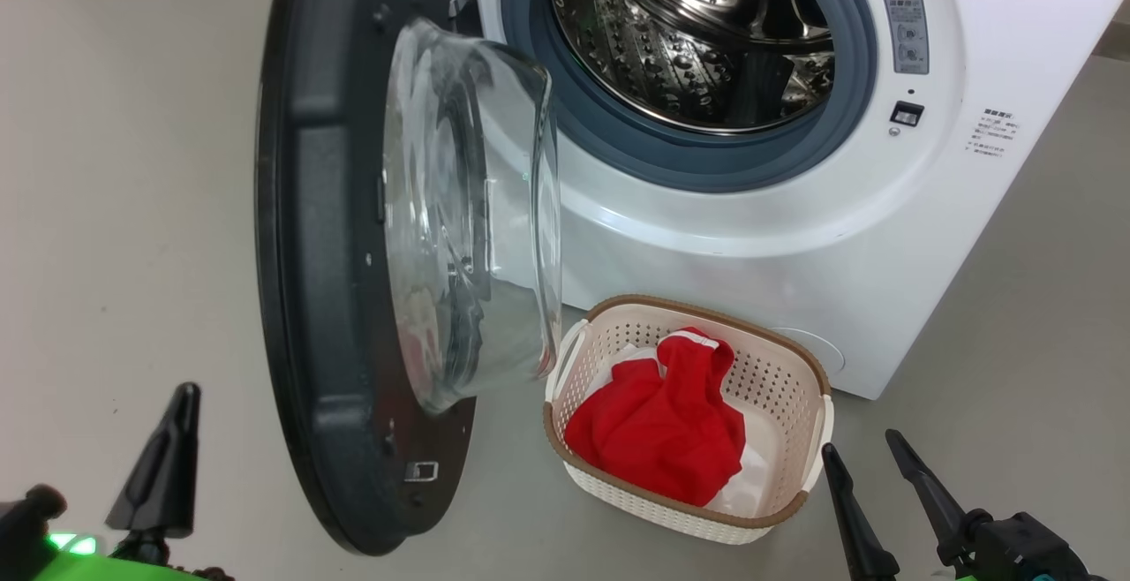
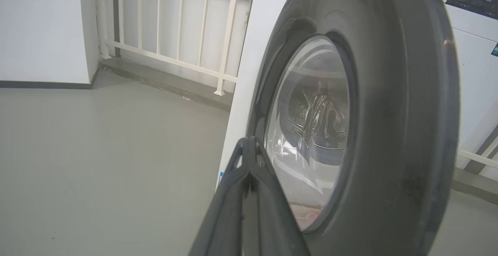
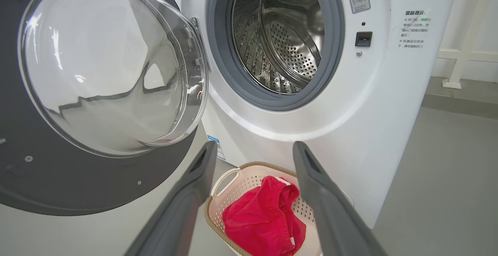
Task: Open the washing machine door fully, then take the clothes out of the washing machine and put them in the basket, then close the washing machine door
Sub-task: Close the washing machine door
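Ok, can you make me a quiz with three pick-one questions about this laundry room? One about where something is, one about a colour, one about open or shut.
1. Where is the bright red fabric garment?
A. in the steel drum
B. in the cream-white perforated plastic basket
C. on the floor

2. What colour is the rim of the large round washing machine door?
A. white
B. black
C. brown

3. The right gripper with two long dark fingers is:
A. apart, holding nothing
B. shut on the garment
C. shut on the basket

1 B: it lies bunched inside the basket.
2 B: the rim is glossy black around clear glass.
3 A: a gap shows between the fingers, nothing in it.
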Motion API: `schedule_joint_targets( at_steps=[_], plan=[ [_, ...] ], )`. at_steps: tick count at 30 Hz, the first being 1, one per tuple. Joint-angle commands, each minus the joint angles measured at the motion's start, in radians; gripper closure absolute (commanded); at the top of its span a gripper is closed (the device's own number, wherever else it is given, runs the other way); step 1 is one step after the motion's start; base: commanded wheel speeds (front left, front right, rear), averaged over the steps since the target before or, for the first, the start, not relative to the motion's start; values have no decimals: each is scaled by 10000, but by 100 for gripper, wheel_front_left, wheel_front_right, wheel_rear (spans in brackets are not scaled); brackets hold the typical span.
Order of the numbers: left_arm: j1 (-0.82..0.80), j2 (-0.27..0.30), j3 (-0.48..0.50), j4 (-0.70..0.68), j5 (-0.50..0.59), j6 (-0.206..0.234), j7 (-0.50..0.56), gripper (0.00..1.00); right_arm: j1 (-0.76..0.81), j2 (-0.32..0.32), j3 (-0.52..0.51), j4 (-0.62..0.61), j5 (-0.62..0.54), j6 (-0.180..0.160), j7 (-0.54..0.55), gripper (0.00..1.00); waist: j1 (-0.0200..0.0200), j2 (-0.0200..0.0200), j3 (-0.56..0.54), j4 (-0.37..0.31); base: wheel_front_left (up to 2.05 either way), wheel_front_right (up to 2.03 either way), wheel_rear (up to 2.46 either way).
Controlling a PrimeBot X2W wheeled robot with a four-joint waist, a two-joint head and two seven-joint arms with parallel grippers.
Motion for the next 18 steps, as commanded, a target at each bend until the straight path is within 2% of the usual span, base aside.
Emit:
schedule_joint_targets(
  at_steps=[1,3,7,13,18],
  plan=[
    [-500,520,214,-387,-264,-54,-93,100,-304,-65,251,-212,133,46,-65,0,0,0,38,-38,0,0,0],
    [-532,877,-262,-697,-841,-54,-93,100,-318,-60,251,-210,125,46,-65,0,0,0,69,-78,0,0,0],
    [-575,1416,-867,-1220,-1319,-54,-93,100,-357,-51,262,-211,113,46,-65,0,0,0,138,-145,0,0,0],
    [-602,1842,-1632,-1803,-1603,-54,-93,100,-402,-41,306,-189,106,46,-65,0,0,0,191,-254,0,0,0],
    [-731,1976,-2009,-2018,-1680,-54,-93,100,-450,-35,306,-186,103,46,-65,0,0,0,260,-338,0,0,0]
  ],
)
